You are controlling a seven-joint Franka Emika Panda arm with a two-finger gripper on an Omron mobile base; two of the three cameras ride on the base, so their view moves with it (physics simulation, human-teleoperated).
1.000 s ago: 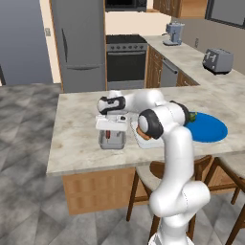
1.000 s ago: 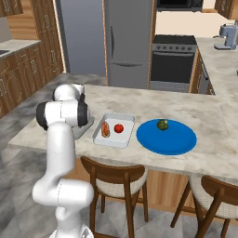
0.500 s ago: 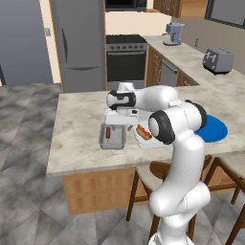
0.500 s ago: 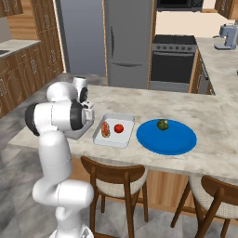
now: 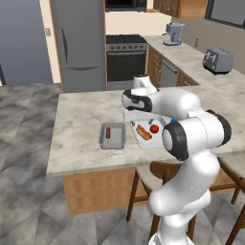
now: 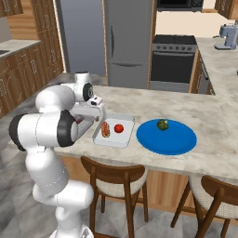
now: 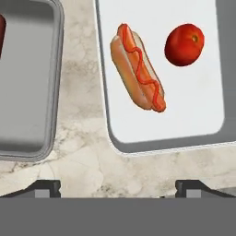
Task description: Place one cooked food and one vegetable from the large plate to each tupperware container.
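Hand view, gripper (image 7: 117,186) spread wide and empty above the counter (image 7: 83,152), hot dog (image 7: 138,67) and tomato (image 7: 184,44) in the whitish tray (image 7: 203,110), sausage (image 5: 108,132) in the grey tray (image 5: 113,136), and in the right base view a green piece (image 6: 162,124), possibly broccoli, on the blue plate (image 6: 167,142).

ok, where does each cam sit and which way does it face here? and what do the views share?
Left base view: behind the arm to its left, facing forward and down over the counter; the white arm rises at lower right, its hand over the counter by the whitish container's far edge.
Right base view: behind to the right; the arm rises at lower left, the blue plate with the green piece to its right.
Hand view: on the hand, facing straight down; finger tips at the bottom.
Shared: hot dog and tomato in the whitish container.
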